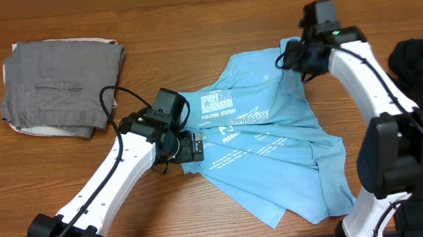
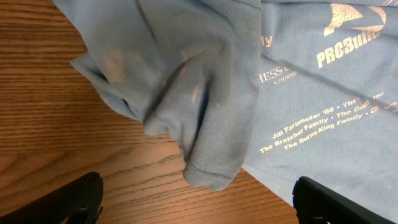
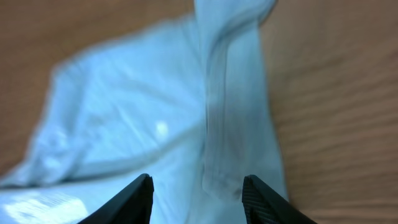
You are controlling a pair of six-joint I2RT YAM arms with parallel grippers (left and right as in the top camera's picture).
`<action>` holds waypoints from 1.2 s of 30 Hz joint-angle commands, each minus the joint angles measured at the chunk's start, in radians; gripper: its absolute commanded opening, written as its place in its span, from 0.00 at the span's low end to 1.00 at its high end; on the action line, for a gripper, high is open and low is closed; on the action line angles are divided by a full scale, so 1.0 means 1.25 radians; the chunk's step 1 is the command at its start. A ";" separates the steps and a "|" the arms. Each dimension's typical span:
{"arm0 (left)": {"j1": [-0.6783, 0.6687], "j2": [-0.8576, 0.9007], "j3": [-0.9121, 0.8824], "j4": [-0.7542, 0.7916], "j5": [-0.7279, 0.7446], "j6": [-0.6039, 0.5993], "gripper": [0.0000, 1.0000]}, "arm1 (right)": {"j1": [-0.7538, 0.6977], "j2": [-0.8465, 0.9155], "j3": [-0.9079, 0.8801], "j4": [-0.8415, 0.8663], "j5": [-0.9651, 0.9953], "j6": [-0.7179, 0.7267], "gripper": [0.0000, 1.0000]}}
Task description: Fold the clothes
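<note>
Overhead shows my left gripper [image 1: 191, 147] wide apart at the left edge of the rumpled T-shirt [image 1: 274, 159] mid-table, my right gripper [image 1: 285, 58] parted over its far hem, nothing held; I judge spreading underway, next pinching both edges flat.

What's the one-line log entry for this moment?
T-shirt: crumpled, unfolded | left gripper: open, at T-shirt's edge | right gripper: open, over T-shirt

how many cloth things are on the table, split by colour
light blue T-shirt: 1
grey folded garment: 1
white layer under the grey one, only its edge showing: 1
dark bundle at the right edge, kind unclear: 1
total: 4
</note>
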 commanded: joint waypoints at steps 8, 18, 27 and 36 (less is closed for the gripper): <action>0.000 0.005 -0.005 0.001 -0.005 -0.005 1.00 | 0.009 0.052 -0.050 0.009 0.016 0.026 0.56; 0.000 0.005 -0.005 0.001 -0.005 -0.005 1.00 | 0.009 0.061 -0.055 0.036 0.016 0.027 0.56; 0.000 0.005 -0.005 0.001 -0.005 -0.005 1.00 | 0.009 0.103 -0.055 0.065 0.018 0.027 0.55; 0.000 0.005 -0.005 0.001 -0.005 -0.005 1.00 | 0.009 0.103 -0.055 0.080 0.024 0.027 0.36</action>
